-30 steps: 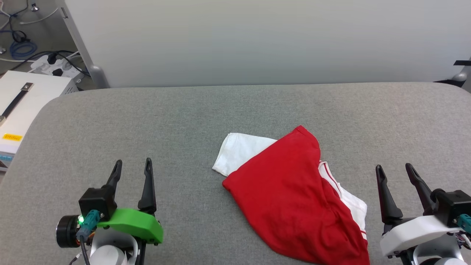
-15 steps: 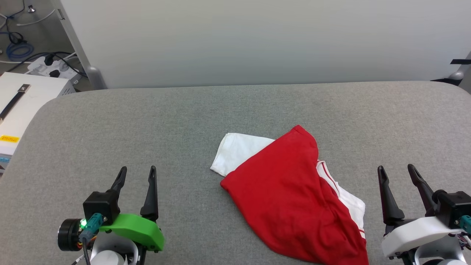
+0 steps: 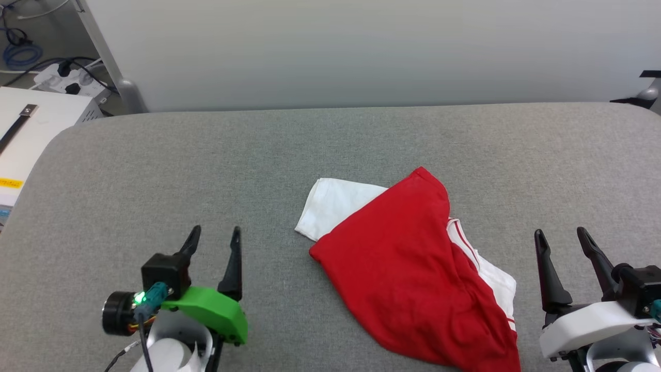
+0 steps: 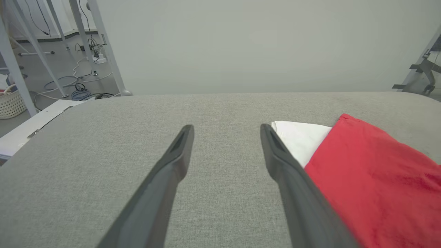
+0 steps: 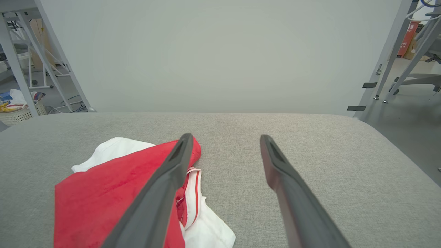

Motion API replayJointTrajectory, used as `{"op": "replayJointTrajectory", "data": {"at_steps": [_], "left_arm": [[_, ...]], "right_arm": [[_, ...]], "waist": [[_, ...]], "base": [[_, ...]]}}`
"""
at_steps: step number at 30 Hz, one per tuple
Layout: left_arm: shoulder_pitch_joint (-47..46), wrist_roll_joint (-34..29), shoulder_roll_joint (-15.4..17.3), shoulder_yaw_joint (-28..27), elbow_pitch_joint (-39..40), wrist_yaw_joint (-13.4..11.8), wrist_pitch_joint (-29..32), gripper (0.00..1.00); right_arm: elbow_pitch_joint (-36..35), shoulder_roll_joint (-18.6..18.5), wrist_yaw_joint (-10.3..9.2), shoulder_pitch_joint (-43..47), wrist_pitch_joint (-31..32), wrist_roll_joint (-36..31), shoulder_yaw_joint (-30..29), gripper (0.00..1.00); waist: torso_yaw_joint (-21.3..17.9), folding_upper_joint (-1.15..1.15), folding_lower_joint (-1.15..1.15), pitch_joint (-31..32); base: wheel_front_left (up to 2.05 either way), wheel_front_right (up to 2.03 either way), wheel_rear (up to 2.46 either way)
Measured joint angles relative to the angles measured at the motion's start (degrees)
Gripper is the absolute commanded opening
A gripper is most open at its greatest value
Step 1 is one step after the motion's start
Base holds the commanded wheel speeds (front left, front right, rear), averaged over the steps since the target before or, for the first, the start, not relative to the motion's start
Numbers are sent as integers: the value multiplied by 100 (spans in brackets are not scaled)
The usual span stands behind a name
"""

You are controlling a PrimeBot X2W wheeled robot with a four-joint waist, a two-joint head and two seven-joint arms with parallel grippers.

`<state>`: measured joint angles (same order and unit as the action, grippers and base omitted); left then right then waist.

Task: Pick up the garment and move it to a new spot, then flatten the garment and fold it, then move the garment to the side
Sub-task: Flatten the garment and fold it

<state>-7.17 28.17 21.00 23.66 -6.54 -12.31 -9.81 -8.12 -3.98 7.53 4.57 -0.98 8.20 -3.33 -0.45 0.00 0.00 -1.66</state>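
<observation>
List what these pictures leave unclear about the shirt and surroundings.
- Head view: the bottom edge cuts off the garment at its near end.
- Head view: red cloth covers much of the white parts.
- Right wrist view: a finger of the right pincer crosses the garment.
- Head view: the yellow label is too small to read.

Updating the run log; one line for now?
garment: bunched on grey surface; left gripper: open, empty; right gripper: open, empty; pickup: not started
</observation>
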Motion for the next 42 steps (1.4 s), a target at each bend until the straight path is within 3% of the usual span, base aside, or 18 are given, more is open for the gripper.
{"op": "replayJointTrajectory", "data": {"at_steps": [7, 18, 28, 29, 30, 31, 38, 42], "left_arm": [[-876, -46, -277, 566, -203, 435, 791, 100], [-2443, 330, -709, 1243, -1481, 1517, 2491, 100], [-3136, 631, -797, 1742, -2586, 1898, 3356, 98], [-3184, 650, -798, 1786, -2614, 1913, 3356, 43], [-3239, 665, -797, 1845, -2630, 1916, 3354, 28], [-3287, 678, -802, 1902, -2632, 1919, 3332, 0], [-3391, 758, -798, 2231, -2670, 1948, 2981, 0], [-3474, 708, -728, 2187, -2611, 1956, 2458, 0]], "right_arm": [[-43, -43, 0, -133, 9, 9, 15, 100], [57, -196, 0, -544, -60, 160, 152, 100], [345, -196, 0, -770, -264, 287, 318, 100], [364, -192, 0, -775, -280, 293, 318, 100], [381, -188, 0, -779, -283, 309, 311, 100], [404, -187, 0, -781, -293, 319, 303, 100], [503, -180, 0, -798, -332, 327, 281, 100], [511, -180, 0, -798, -332, 334, 221, 100]], "waist": [[-22, 0, 0, -303], [-197, 0, 0, -1000], [-587, 0, 1, -1398], [-623, 0, 1, -1414], [-662, 0, 1, -1432], [-695, 0, 1, -1449], [-764, 0, 1, -1414], [-721, 0, 1, -1326]], "base": [[0, 0, 0], [0, 0, 0], [0, 0, 0], [0, 0, 0], [0, 0, 0], [0, 0, 0], [0, 0, 0], [0, 0, 0]]}}
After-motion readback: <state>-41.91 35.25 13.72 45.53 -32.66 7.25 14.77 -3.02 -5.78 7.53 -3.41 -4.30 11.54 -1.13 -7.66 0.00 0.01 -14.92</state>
